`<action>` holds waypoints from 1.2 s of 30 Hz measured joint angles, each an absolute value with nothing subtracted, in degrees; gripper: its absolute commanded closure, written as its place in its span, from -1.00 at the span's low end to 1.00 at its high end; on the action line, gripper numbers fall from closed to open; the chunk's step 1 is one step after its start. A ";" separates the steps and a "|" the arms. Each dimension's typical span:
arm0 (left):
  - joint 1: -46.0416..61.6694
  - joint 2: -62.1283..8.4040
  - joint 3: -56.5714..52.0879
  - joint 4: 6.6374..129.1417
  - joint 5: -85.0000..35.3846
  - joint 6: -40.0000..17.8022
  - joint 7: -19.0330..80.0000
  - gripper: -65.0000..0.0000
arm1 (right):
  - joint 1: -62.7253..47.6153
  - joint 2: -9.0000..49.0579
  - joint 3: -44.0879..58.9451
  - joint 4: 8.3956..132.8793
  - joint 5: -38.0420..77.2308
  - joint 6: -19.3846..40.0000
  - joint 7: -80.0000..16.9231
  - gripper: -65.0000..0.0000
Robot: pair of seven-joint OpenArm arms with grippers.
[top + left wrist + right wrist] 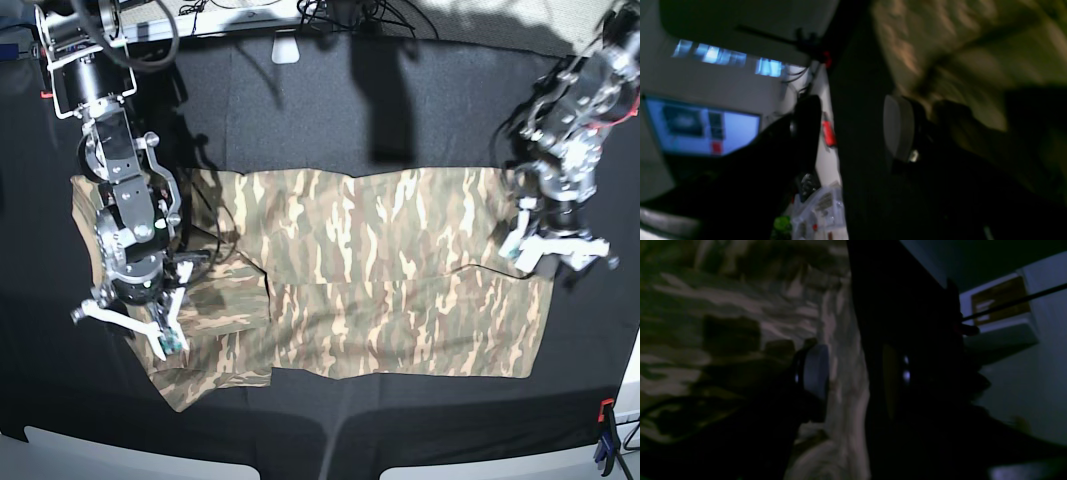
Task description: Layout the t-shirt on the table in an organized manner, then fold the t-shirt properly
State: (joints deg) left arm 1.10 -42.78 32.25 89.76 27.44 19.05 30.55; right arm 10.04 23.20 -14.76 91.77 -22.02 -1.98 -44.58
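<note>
The camouflage t-shirt (380, 270) lies spread across the black table (400, 110), with a fold line running across its middle. My left gripper (555, 250) hangs open over the shirt's right edge. In the left wrist view its grey pad (898, 128) and dark finger stand apart over black cloth, with the t-shirt (957, 50) blurred beside them. My right gripper (130, 325) is open over the shirt's left end. In the right wrist view the right gripper (855, 373) is spread, and a strip of the t-shirt (843, 350) lies between the pads, loose.
An orange clamp (605, 408) and a blue clamp (600, 450) sit at the table's near right corner. Cables (330, 15) run along the far edge. Beyond the table edge are a red clamp (828, 133), a lit monitor (703, 126) and a plastic bag (820, 210).
</note>
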 measured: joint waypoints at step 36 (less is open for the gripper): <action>5.52 -45.39 32.29 84.84 25.12 -3.18 22.28 0.14 | 4.12 25.71 -14.72 95.94 -23.97 -0.10 -47.24 0.22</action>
